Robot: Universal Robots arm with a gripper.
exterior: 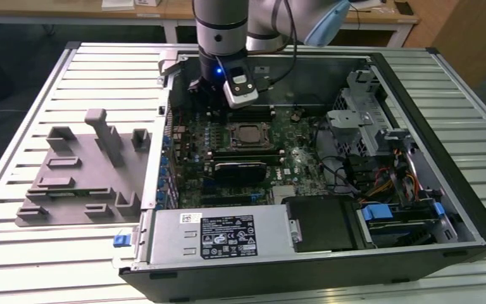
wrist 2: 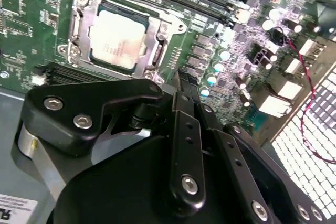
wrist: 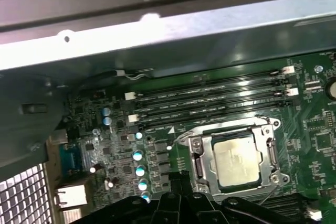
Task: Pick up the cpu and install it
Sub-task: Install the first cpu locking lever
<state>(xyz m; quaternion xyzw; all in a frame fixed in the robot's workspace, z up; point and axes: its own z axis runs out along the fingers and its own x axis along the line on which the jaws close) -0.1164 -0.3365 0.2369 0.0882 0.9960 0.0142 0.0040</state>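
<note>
The cpu lies flat in its socket on the green motherboard, inside the open computer case. Its silver top shows in both wrist views, ringed by the metal socket frame. My gripper hangs above the board beside the socket, toward the rear ports, and touches nothing. Its black fingertips are pressed together with nothing between them. In the exterior view the arm's wrist stands over the far end of the case, just beyond the cpu.
A grey plastic fixture tray sits on the slatted table at the exterior view's left. Inside the case are memory slots, a power supply, a drive cage and cables. The case wall rises close behind the board.
</note>
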